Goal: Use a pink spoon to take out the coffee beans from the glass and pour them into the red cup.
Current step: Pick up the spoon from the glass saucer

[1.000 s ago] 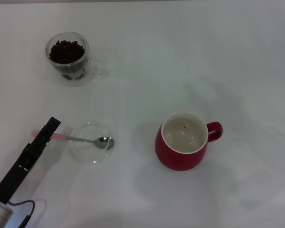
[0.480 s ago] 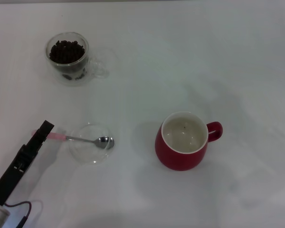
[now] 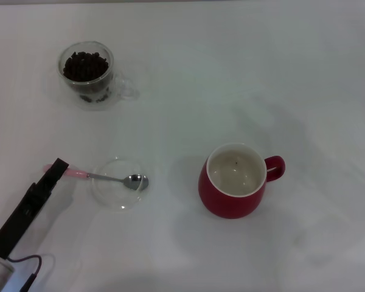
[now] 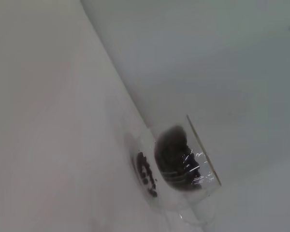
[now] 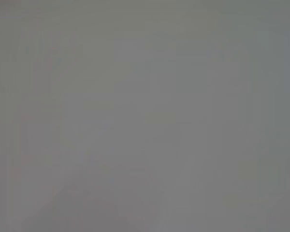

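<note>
A plain white tabletop (image 3: 188, 91) fills the head view. At the near left, the left gripper (image 3: 56, 167) reaches in with its dark tip at the pink end of the pink spoon (image 3: 106, 178); whether it grips the handle cannot be told. The spoon's silver bowl lies over a shallow clear dish (image 3: 117, 183). Far back on the left stands the glass (image 3: 87, 75) holding the coffee beans (image 3: 84, 65). To the right, near the middle, sits the red cup (image 3: 236, 180), handle pointing right.
</note>
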You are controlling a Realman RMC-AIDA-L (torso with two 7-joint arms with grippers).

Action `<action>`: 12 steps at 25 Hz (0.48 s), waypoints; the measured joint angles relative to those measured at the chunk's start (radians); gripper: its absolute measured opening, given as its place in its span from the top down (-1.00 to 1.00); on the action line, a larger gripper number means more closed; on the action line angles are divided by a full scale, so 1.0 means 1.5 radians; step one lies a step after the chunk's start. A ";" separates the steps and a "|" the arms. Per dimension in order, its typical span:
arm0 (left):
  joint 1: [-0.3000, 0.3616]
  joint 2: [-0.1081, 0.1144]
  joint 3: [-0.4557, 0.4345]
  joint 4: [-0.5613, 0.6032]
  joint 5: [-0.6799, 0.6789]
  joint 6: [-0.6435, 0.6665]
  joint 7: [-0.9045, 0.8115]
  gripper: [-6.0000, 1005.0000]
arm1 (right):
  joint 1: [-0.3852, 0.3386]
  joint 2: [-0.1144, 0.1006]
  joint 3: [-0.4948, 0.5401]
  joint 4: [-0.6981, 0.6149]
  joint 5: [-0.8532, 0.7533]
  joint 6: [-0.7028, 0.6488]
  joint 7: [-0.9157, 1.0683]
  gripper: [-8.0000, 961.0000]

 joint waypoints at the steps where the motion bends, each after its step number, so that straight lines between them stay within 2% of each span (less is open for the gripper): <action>1: 0.000 0.000 0.000 0.004 0.000 0.000 0.003 0.69 | 0.000 0.000 0.000 0.000 0.000 0.000 0.000 -0.49; 2: 0.001 0.001 0.002 0.011 0.001 0.001 0.007 0.74 | 0.000 0.001 0.000 0.000 0.000 0.001 0.000 -0.49; 12: 0.022 0.007 0.026 0.063 0.009 0.076 0.032 0.74 | 0.003 0.011 0.004 0.000 -0.001 -0.001 -0.016 -0.49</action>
